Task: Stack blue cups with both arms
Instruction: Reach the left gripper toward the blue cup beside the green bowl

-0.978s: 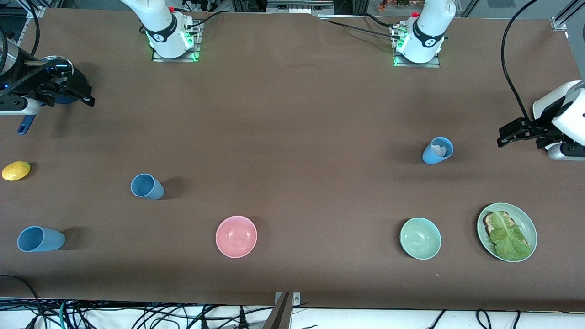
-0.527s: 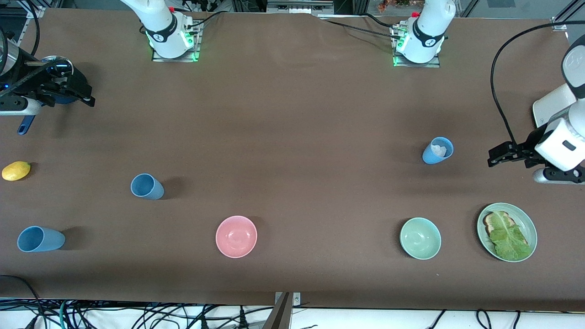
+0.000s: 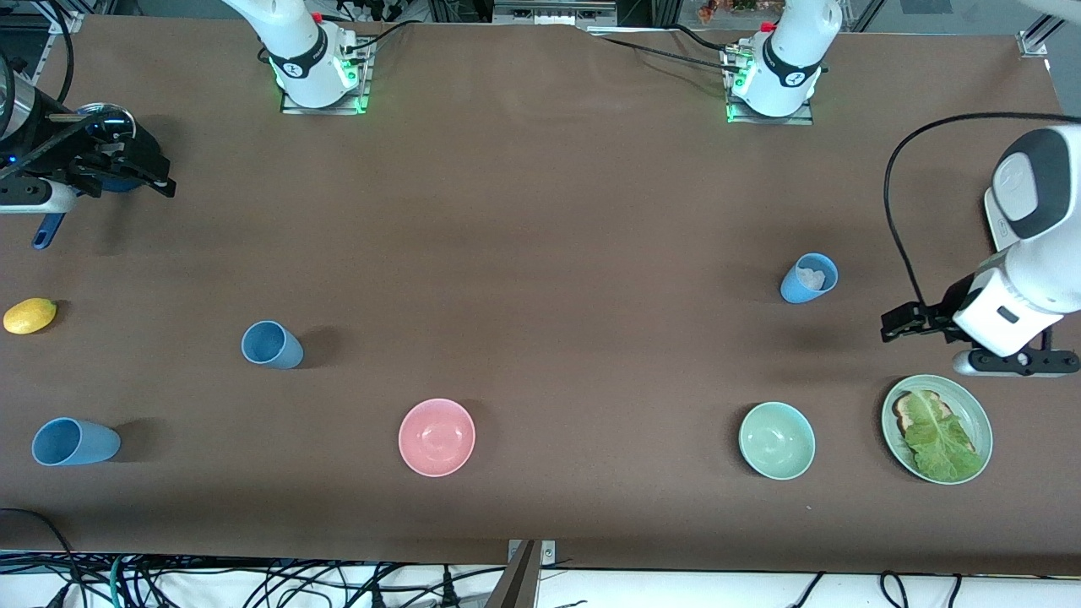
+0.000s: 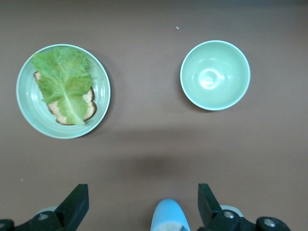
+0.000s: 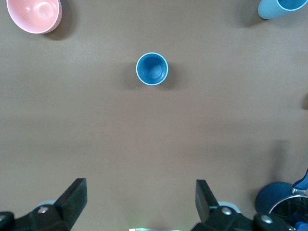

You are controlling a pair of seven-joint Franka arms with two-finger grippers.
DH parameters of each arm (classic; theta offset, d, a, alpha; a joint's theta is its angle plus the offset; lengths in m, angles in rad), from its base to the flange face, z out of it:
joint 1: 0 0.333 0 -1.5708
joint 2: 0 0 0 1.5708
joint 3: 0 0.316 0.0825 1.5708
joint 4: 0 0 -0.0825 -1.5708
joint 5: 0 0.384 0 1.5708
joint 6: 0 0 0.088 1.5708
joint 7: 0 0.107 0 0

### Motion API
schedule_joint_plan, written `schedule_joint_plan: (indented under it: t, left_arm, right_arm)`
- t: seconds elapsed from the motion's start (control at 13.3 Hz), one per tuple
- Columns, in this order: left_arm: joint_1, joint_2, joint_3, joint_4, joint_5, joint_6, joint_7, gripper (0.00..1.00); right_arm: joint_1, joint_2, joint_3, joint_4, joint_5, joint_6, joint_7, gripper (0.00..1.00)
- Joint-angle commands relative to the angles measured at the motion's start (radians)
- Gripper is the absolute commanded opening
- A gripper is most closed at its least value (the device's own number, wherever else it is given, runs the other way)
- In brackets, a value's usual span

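Three light-blue cups stand on the brown table. One blue cup [image 3: 809, 278] [image 4: 168, 217], with something white inside, is toward the left arm's end. A second blue cup [image 3: 271, 344] [image 5: 152, 69] and a third blue cup [image 3: 74, 442] [image 5: 281, 8] are toward the right arm's end, the third nearest the front camera. My left gripper [image 3: 893, 325] [image 4: 142, 204] hangs open and empty over bare table between the first cup and the lettuce plate. My right gripper [image 3: 160, 180] [image 5: 140, 202] waits open and empty by the saucepan.
A pale green bowl [image 3: 776, 440] [image 4: 215, 75] and a green plate [image 3: 971, 405] [image 4: 101, 103] with toast and lettuce lie near the front camera. A pink bowl [image 3: 436, 437] [image 5: 33, 14] sits mid-table. A lemon [image 3: 29, 315] and a navy saucepan [image 3: 46, 230] [image 5: 276, 198] are at the right arm's end.
The left arm has swung toward the front camera, carrying its open gripper from level with the filled cup to over bare table between that cup and the lettuce plate. The right arm has not moved.
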Motion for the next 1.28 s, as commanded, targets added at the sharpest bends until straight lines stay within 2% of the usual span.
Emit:
schedule_joint_plan:
  t: [0.0, 0.23, 0.75, 1.2]
  left_arm:
    - [0.004, -0.006, -0.004, -0.131, -0.002, 0.16, 0.003, 1.0]
    - [0.006, 0.0, -0.004, -0.231, -0.001, 0.292, 0.003, 1.0]
    - [0.018, -0.023, -0.004, -0.423, 0.019, 0.461, 0.004, 1.0]
    - [0.018, -0.161, -0.002, -0.554, 0.024, 0.454, 0.018, 1.0]
  right_arm:
    - [0.005, -0.002, 0.0, 0.006, -0.015, -0.012, 0.0, 1.0]
    - [0.005, 0.001, 0.0, 0.008, -0.015, -0.011, -0.005, 1.0]
    - [0.005, 0.007, 0.002, 0.006, -0.015, -0.015, -0.005, 1.0]
    - [0.005, 0.007, 0.002, 0.002, -0.015, -0.017, -0.005, 1.0]
